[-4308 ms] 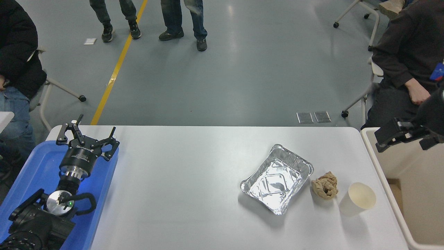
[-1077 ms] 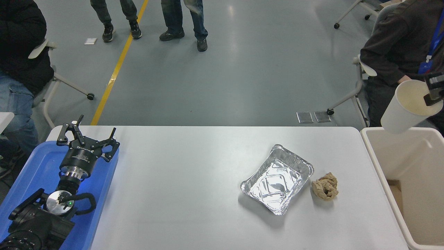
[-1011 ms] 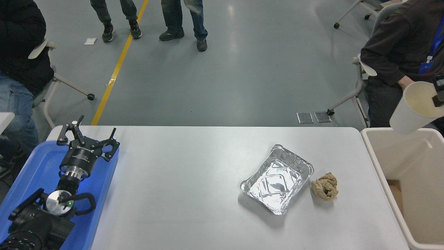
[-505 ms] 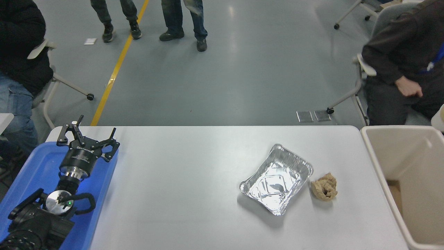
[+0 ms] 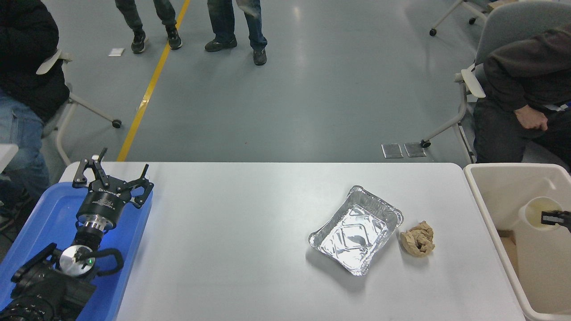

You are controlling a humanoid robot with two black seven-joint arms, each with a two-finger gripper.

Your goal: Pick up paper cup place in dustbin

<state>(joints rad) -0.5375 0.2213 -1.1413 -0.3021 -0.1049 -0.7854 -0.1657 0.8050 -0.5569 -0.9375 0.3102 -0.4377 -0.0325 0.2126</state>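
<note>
The paper cup (image 5: 531,215), white with a cream inside, hangs over the beige dustbin (image 5: 490,221) at the table's right end, above the bin's rim level. My right gripper (image 5: 546,217) comes in from the right edge. Only a black fingertip (image 5: 553,217) shows, set over the cup's rim and gripping it. The rest of that arm is out of view. My left gripper (image 5: 111,176) is open and parked over the blue tray at the lower left.
A silver foil tray (image 5: 355,229) and a crumpled brown paper wad (image 5: 417,244) lie on the white table (image 5: 232,232). A blue tray (image 5: 49,214) is at the left end. A seated person (image 5: 526,98) is beyond the bin; other people are at the far left and top.
My right gripper has carried the cup from the table up and to the right, past the picture's right edge, then down to just above the dustbin. The person at the right has leaned forward.
</note>
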